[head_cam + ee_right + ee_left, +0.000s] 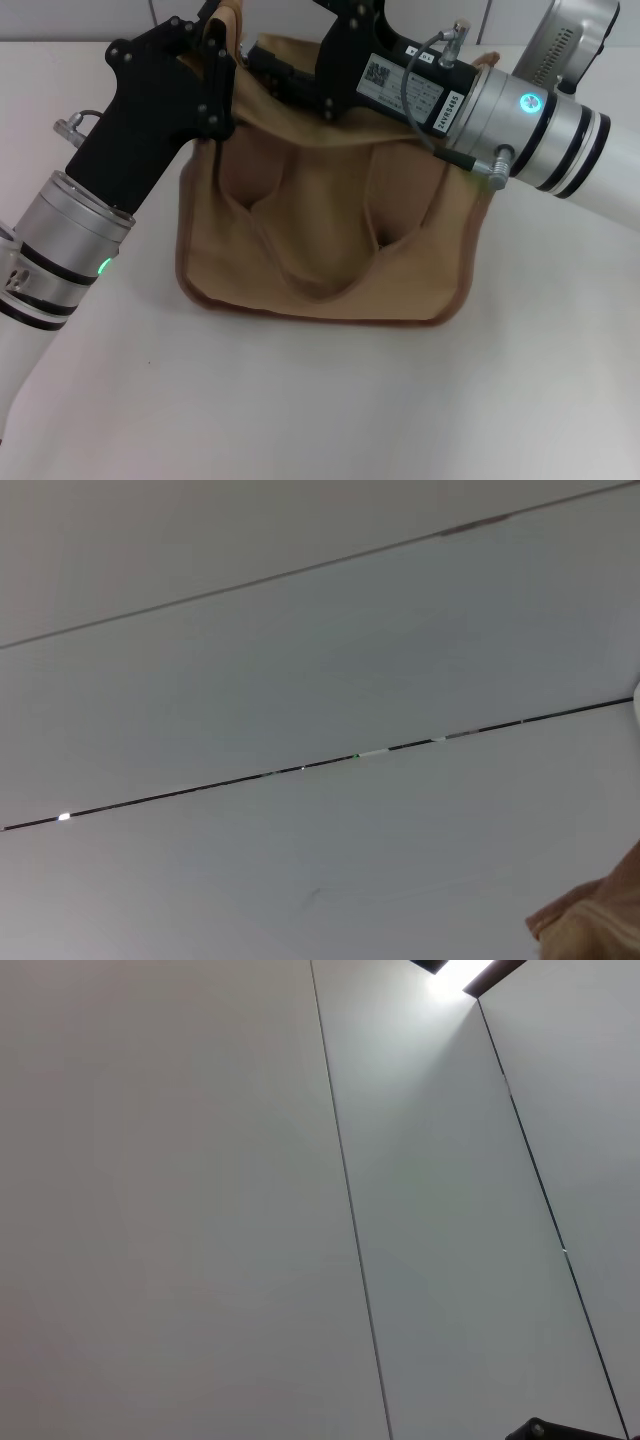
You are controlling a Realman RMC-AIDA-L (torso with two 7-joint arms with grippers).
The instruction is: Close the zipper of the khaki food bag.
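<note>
The left jaws are nearly shut, holding the bag's tan strip, and the right jaws are wide open, though on both arms the fingers are hidden behind the arms' own black housings at the upper rim of the khaki food bag [320, 235].

The left gripper [222, 35] sits at the bag's top left corner, its black bracket pressed against the fabric there, where a tan strip of handle or flap rises beside it. The right gripper [300, 60] reaches across the bag's top edge from the right, its black body, with a white label, lying along the rim and covering most of the top panel. The zipper itself is hidden beneath that body, so whether it is open or shut cannot be told.

The bag stands upright on the white table [320, 400], front face toward the camera, with a soft loop handle drooping down the front between two pocket folds, and darker brown piping along the lower edge.

The left wrist view shows only pale wall panels [200, 1210] with thin seams. The right wrist view shows similar panels and a small corner of the bag's tan fabric [595, 920].
</note>
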